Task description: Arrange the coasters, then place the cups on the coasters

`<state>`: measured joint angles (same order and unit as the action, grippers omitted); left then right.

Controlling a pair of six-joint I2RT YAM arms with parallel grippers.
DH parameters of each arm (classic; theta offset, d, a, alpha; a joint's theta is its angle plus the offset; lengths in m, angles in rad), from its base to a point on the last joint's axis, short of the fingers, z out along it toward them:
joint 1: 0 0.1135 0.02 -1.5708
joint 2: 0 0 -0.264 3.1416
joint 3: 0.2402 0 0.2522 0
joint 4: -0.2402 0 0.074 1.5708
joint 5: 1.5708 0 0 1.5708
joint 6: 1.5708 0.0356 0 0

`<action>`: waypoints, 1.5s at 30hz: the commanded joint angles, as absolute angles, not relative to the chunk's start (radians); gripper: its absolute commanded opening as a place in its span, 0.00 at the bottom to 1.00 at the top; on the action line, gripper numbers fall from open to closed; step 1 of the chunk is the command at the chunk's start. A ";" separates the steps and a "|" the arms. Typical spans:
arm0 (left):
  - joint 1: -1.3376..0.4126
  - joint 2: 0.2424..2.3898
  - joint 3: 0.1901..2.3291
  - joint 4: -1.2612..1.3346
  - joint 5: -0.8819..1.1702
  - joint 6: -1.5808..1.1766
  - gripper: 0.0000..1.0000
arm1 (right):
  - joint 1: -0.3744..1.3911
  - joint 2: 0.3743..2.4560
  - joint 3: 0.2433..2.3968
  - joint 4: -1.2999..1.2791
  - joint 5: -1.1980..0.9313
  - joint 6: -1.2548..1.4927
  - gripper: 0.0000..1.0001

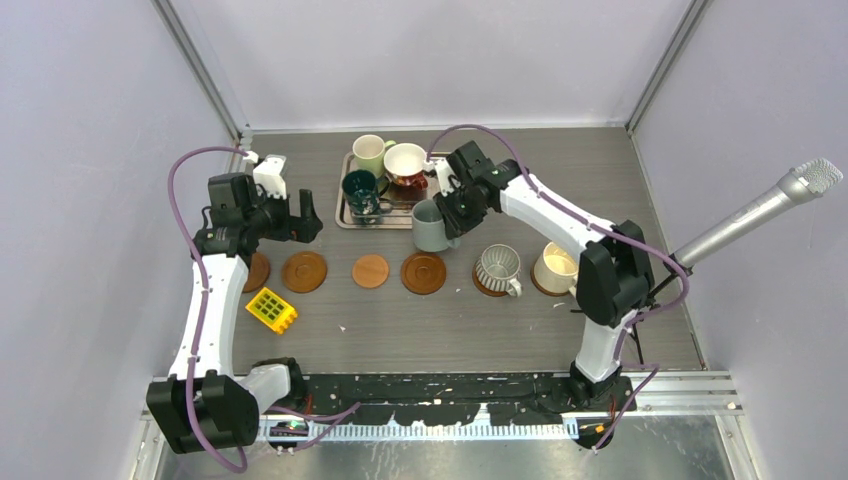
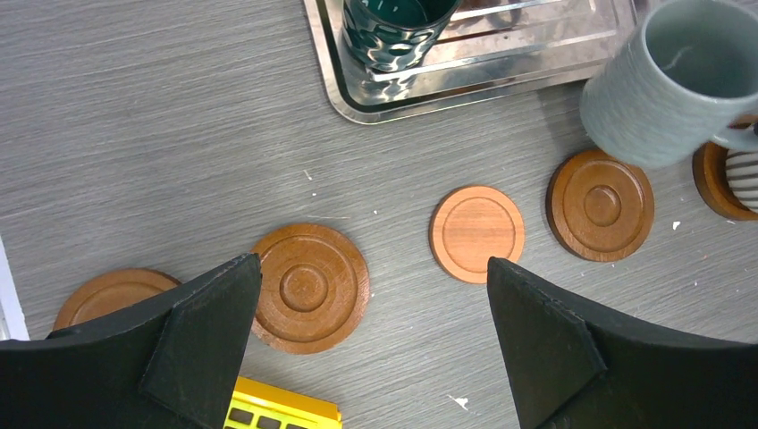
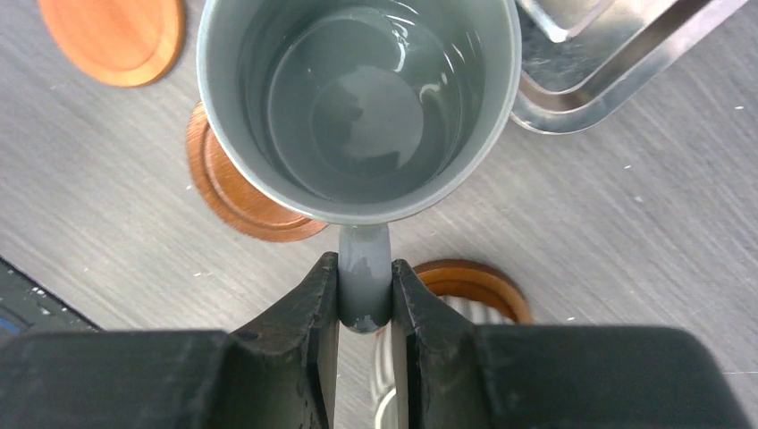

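Six brown coasters lie in a row; bare ones include a ringed coaster (image 1: 304, 271), a lighter plain coaster (image 1: 371, 271) and another ringed coaster (image 1: 423, 273). My right gripper (image 3: 365, 286) is shut on the handle of the grey-blue cup (image 3: 357, 107), held off the table just behind that last ringed coaster (image 3: 232, 197). The ribbed cup (image 1: 497, 268) and cream cup (image 1: 555, 268) stand on the two right coasters. The pale green (image 1: 371, 152), red-and-white (image 1: 406, 163) and dark green cups (image 1: 360, 190) stand on the tray. My left gripper (image 2: 371, 268) hangs open and empty over the left coasters (image 2: 308, 288).
The silver tray (image 1: 345, 215) sits at the back centre. A yellow grid block (image 1: 271, 310) lies in front of the left coasters. A microphone (image 1: 760, 215) juts in from the right wall. Grey walls enclose the table on three sides.
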<state>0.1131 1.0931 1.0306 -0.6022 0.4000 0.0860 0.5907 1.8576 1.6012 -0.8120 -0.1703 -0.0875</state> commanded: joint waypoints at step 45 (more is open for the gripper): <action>0.112 1.091 1.039 -0.606 0.330 0.112 1.00 | 0.815 1.502 1.019 -0.383 -0.095 0.074 0.24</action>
<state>0.1131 1.0935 1.0306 -0.6071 0.3347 0.0952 0.8078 1.5593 1.0336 -0.3817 -0.0879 0.0422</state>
